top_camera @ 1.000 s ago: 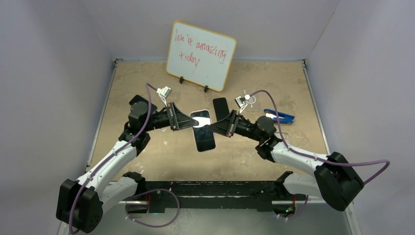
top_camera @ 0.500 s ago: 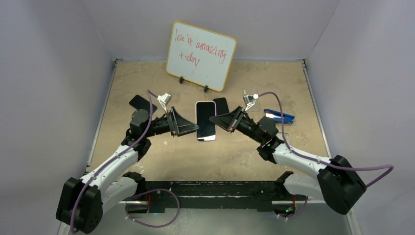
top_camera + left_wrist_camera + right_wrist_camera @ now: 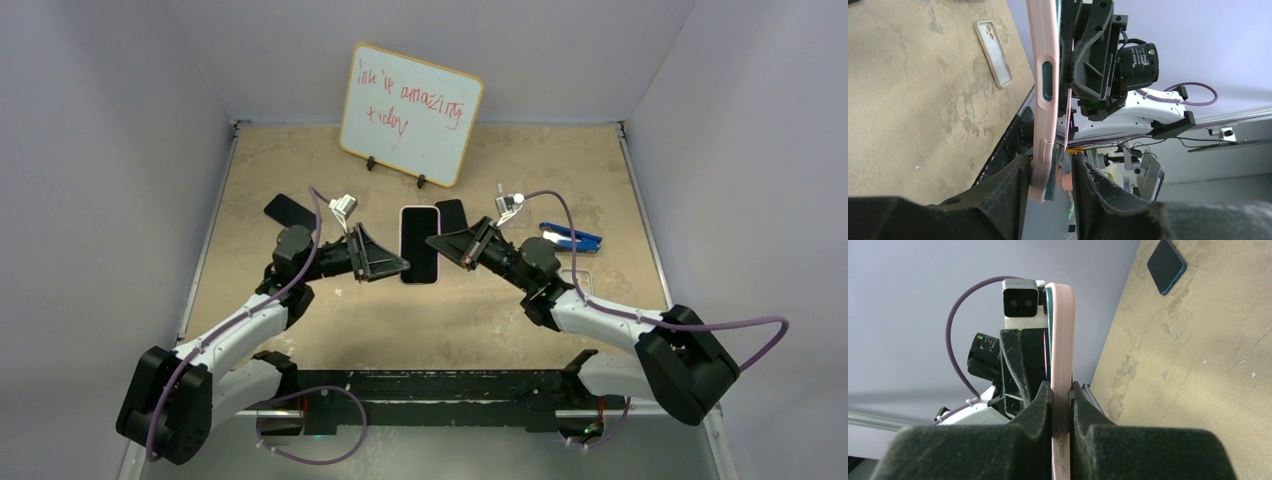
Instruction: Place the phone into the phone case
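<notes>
Top external: phone case (image 3: 404, 246) hung between jaws, long axis running near-to-far; right jaws clenched it; left jaws, we could not tell.

1 pink case (image 3: 1038, 50), 1 clear case (image 3: 993, 52), 1 w/board (image 3: 410, 100)

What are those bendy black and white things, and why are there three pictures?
They are two robot arms, and each one ends in a gripper with two fingers. The big picture looks down from above. The other two come from little cameras on the arms' wrists. Between the arms is a phone with a pink case round it. The right gripper squeezes its edge. The left gripper has a finger on each side, but I cannot tell how tightly. On the table are a whiteboard, a blue tool and a spare clear case.
</notes>
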